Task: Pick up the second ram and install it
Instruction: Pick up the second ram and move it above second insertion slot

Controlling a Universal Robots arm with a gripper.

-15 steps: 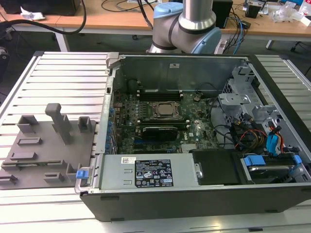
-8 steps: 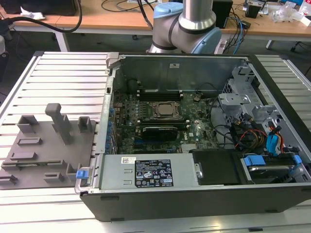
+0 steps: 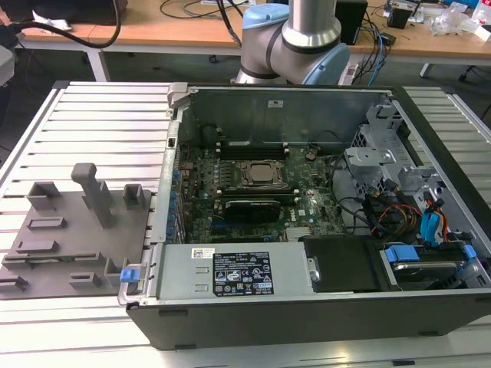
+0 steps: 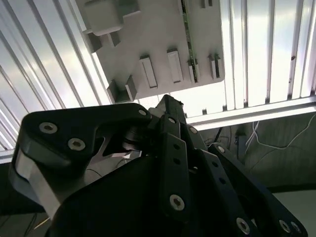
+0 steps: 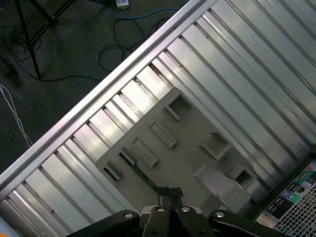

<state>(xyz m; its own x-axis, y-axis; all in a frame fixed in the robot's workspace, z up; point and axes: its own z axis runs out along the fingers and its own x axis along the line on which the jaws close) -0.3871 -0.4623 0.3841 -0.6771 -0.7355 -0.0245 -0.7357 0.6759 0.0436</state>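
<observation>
Above the grey holder tray [image 5: 190,148], the gripper [image 5: 170,192] hangs narrow and empty; the second ram [image 5: 141,174] stands edge-up in its slots, apparently for easy pinching.

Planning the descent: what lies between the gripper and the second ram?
Nothing. In the first wrist view the gripper lines up with one end of the second ram, seated in the grey holder plate; the stretch is bare.

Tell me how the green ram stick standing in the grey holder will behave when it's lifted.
The ram stick looks thin and flat, so probably stiff, light, yet fragile if bent. It stands on edge in slots of the grey holder, so it likely tips once freed. Its narrow edges probably offer little grip.
</observation>
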